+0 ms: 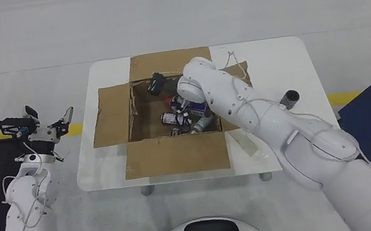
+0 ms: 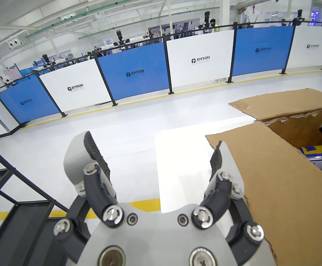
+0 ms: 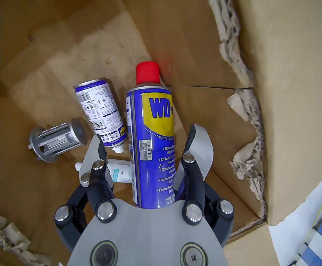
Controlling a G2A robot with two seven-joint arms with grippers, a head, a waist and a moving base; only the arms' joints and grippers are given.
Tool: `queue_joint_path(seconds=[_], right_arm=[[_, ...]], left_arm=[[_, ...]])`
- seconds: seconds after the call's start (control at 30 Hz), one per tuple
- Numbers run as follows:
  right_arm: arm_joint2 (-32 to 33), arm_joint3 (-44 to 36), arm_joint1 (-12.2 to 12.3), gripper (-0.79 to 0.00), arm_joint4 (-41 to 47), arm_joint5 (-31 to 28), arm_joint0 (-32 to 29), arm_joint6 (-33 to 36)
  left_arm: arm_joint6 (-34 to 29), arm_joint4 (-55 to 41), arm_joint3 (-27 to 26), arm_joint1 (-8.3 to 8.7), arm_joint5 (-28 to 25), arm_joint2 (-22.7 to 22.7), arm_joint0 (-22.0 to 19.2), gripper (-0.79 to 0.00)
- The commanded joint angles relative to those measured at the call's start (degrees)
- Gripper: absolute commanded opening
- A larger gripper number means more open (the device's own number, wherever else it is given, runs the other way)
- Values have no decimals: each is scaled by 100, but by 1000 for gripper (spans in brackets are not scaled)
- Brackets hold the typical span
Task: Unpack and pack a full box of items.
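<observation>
The fingers (image 3: 193, 141) of my right gripper (image 3: 146, 134) stand spread either side of one tall blue spray can with a red cap (image 3: 148, 156), not clamped on it. Its label bears a yellow panel and a barcode. Beside it in the brown cardboard box (image 3: 191, 45) I count one smaller blue spray can (image 3: 100, 108), one white tube (image 3: 120, 172) and one slotted silver metal cylinder (image 3: 54, 142). My left gripper (image 2: 153, 143) hangs spread and empty beside the white table (image 1: 270, 57).

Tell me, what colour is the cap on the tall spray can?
Red; the cap tops the tall spray can, clearest in the right wrist view.
</observation>
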Motion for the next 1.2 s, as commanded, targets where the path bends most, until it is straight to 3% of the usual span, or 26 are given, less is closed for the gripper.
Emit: queue_joint_path(seconds=[0.0, 0.2, 0.27, 0.37, 0.6, 0.73, 0.8, 0.87, 0.9, 1.17], right_arm=[[-61, 288, -110, -163, 4, 52, 69, -36], [-226, 1090, -450, -200, 63, 83, 232, 85], [-263, 1305, -559, -259, 130, -6, 255, 158], [-302, 1618, -703, -286, 203, -132, 289, 204], [-355, 2232, -985, -317, 270, -247, 367, 232], [-386, 2501, -1118, -376, 241, -249, 404, 242], [-420, 2585, -1180, -443, 176, -253, 416, 226], [-455, 2630, -1236, -727, 89, -233, 437, 154], [-464, 2632, -1261, -785, 56, -233, 457, 112], [-408, 2578, -1341, -785, 30, -662, 618, -176]], left_arm=[[0, 0, 0, 0, 0, 0, 0, 0], [0, 0, 0, 0, 0, 0, 0, 0], [0, 0, 0, 0, 0, 0, 0, 0], [0, 0, 0, 0, 0, 0, 0, 0], [0, 0, 0, 0, 0, 0, 0, 0], [0, 0, 0, 0, 0, 0, 0, 0], [0, 0, 0, 0, 0, 0, 0, 0], [0, 0, 0, 0, 0, 0, 0, 0], [0, 0, 0, 0, 0, 0, 0, 0], [0, 0, 0, 0, 0, 0, 0, 0]])
